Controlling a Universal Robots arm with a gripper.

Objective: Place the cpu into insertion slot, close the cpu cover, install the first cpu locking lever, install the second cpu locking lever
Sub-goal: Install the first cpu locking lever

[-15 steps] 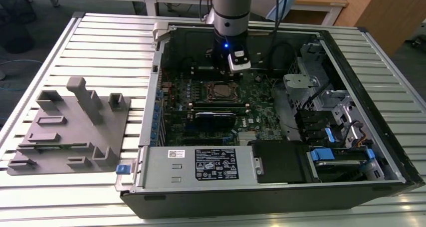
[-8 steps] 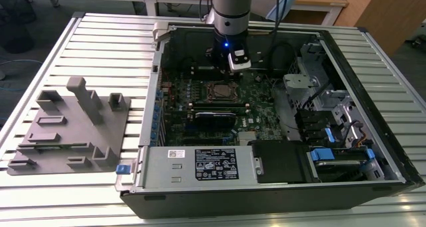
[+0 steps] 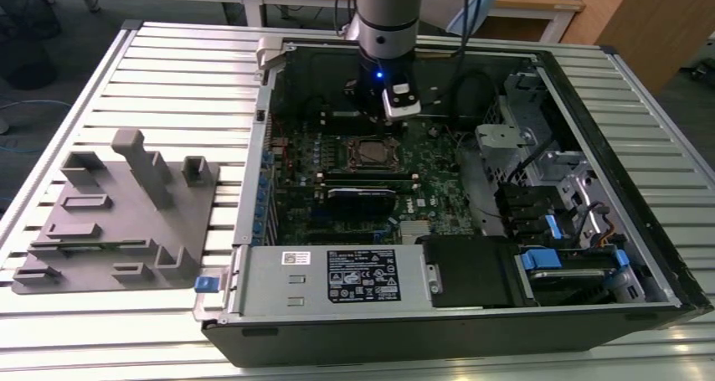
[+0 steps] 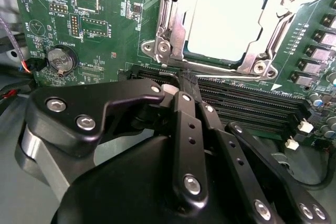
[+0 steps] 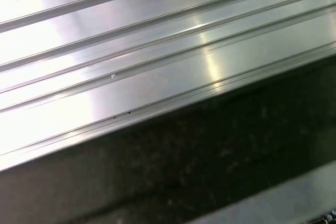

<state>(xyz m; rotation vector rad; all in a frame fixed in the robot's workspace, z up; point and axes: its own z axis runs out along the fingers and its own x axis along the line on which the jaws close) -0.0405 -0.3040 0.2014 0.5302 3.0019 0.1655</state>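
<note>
Gripper (image 4: 188, 82), jaws clenched empty, hovers over memory slots (image 4: 252, 103), cpu (image 4: 226, 22) under cpu cover (image 4: 167, 24) just ahead.

Single items throughout.
One cpu (image 4: 228, 22), one cpu cover (image 4: 167, 30), one coin battery (image 4: 61, 60), one pincer (image 4: 187, 80), one open computer case (image 3: 447, 341), one grey fixture block (image 3: 123, 230) on one bench (image 3: 167, 79).

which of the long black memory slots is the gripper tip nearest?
The memory slot right beside the cpu cover; the gripper hangs at it, the others lie farther from that cover.
</note>
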